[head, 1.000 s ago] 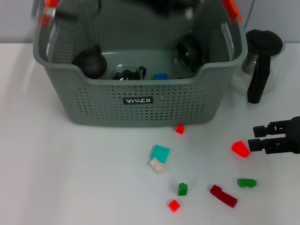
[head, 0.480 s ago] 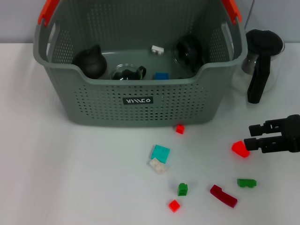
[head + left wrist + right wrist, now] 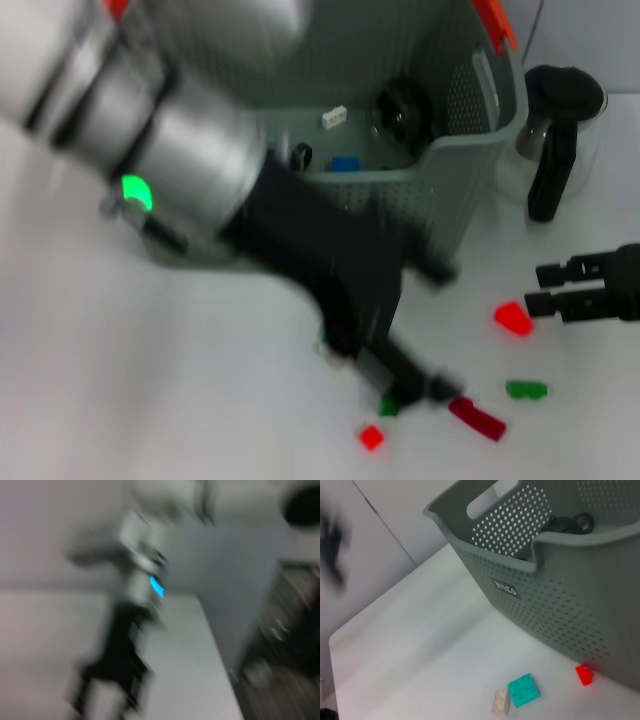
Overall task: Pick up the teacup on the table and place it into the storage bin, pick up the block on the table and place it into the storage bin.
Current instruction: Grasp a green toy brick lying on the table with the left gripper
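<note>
While the left arm sweeps blurred across the head view, from the upper left down over the front of the storage bin [image 3: 455, 130], its left gripper [image 3: 415, 378] moves well above the worktop [image 3: 150, 400], appearing near a green block [image 3: 389, 405] and a dark red block [image 3: 477, 418]; whether its jaws are open or closed cannot be told. The bin stands at the back of the worktop, and inside it lie a white block [image 3: 334, 116], a blue block [image 3: 345, 163] and a dark round vessel [image 3: 400, 105]. The right gripper [image 3: 548, 288] hovers at the right edge with its jaws apart and empty, just beside a red wedge block [image 3: 512, 317]. Beside the bin on the right stands a glass pot with a black handle [image 3: 556, 135]. Loose on the worktop also lie a small red block [image 3: 371, 437] and a green flat block [image 3: 526, 389]. The right wrist view shows a teal block [image 3: 523, 690] touching a cream block [image 3: 500, 702], with a red cube [image 3: 584, 674] close to the bin wall.
</note>
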Robot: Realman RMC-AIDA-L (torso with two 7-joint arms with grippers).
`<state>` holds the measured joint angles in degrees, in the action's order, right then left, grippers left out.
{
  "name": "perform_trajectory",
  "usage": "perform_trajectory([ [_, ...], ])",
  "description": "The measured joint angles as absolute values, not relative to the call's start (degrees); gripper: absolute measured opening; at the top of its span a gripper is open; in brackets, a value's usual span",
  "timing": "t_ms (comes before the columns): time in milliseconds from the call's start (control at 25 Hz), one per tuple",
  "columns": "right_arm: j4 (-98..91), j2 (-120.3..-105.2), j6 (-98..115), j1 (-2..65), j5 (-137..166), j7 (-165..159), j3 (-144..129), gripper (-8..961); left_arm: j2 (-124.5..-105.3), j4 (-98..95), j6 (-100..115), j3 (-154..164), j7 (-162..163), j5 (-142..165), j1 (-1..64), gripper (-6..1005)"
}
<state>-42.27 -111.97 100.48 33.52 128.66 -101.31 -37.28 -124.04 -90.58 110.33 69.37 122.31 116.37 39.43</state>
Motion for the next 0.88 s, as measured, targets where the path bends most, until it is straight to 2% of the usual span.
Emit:
perform_trajectory([
  [120,-42.3,-112.08,100.5,33.6,128.7,-101.3,-37.3,685,-124.03,-90.0,108.6,79.4,122.4,120.5,35.2,877],
  [280,-42.2,-112.34,100.5,33.8,128.7,-101.3,-37.6,685,-124.29,-87.2,104.6,88.4,122.6,127.9,33.8,949],
  [880,-41.7,-112.52,100.4,33.3,128.8,-101.5,-37.8,686,-124.57,-81.1,84.5,102.6,124.4,141.9,34.5,926],
])
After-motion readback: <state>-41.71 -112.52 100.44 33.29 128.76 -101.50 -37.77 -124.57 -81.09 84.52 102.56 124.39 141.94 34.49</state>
